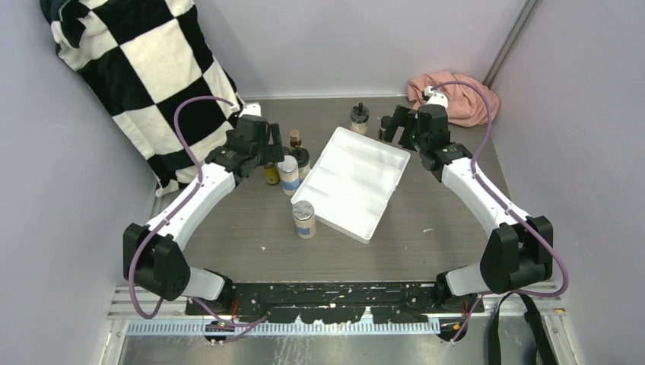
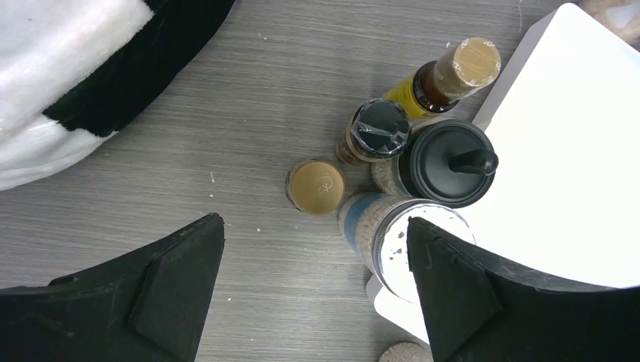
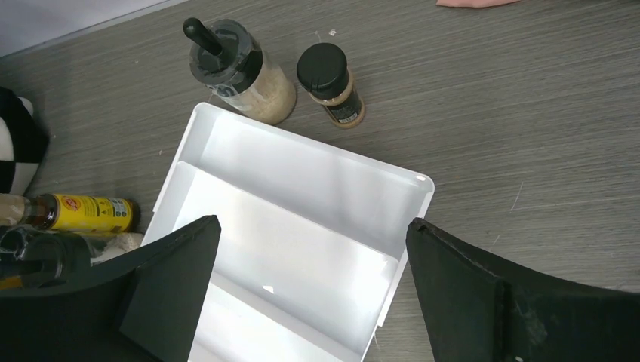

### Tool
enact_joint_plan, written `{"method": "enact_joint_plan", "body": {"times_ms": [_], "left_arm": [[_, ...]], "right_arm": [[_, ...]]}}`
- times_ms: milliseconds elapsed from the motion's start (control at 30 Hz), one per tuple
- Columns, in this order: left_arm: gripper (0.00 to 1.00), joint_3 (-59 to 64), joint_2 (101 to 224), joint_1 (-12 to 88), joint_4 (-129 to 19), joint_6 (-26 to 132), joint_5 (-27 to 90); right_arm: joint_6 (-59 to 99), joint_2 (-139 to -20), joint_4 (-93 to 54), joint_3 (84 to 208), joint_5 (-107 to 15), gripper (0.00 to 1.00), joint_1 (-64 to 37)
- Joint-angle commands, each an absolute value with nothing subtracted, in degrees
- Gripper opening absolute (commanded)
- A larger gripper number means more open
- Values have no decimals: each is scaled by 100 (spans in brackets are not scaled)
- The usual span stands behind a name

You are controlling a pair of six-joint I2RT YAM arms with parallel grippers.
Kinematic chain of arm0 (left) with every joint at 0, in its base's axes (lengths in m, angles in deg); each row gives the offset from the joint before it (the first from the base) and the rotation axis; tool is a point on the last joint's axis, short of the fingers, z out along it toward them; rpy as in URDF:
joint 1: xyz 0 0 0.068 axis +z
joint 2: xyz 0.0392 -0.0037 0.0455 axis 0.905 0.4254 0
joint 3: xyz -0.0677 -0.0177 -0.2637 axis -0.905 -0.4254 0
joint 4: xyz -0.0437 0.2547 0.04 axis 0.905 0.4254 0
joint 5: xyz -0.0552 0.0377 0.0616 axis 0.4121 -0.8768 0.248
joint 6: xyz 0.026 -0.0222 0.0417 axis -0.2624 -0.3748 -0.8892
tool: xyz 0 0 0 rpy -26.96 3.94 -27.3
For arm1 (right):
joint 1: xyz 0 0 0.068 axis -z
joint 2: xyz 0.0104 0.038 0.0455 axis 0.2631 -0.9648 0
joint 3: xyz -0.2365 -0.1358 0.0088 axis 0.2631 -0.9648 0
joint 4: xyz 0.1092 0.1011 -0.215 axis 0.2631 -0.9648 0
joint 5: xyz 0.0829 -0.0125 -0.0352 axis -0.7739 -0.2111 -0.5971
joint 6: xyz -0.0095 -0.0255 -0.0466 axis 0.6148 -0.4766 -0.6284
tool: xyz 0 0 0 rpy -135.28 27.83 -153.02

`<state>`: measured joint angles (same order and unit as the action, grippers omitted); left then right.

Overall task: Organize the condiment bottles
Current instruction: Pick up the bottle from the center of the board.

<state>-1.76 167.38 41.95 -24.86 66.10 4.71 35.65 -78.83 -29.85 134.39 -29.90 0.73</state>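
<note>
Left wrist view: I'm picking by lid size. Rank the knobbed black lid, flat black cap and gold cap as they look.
1. knobbed black lid
2. flat black cap and gold cap: about alike; nearness to the camera may differ.

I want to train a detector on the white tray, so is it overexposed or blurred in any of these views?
Left wrist: the tray is blown out to flat white, with no dividers showing. Right wrist: there is a bright sheen on its floor, but the dividers and rim stay readable. Top external: it is evenly lit and sharp, with the dividers faint but visible.
</note>
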Motion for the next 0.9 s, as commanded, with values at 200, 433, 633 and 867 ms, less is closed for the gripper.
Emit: {"method": "enact_joint_plan", "body": {"times_ms": [200, 433, 633, 867], "left_arm": [[91, -24, 16467, 4171, -2700, 6586, 389], [92, -87, 16439, 4171, -2766, 6683, 400], [92, -148, 16514, 4171, -2923, 6717, 397], [91, -146, 16623, 4171, -2928, 6688, 324]], "right_arm": [[3484, -7504, -2880, 13553, -2866, 100, 19], [3470, -7279, -2706, 13351, -2877, 100, 15], [3399, -7092, -2588, 13199, -2915, 100, 17], [3387, -6959, -2519, 13073, -2953, 100, 18]]}}
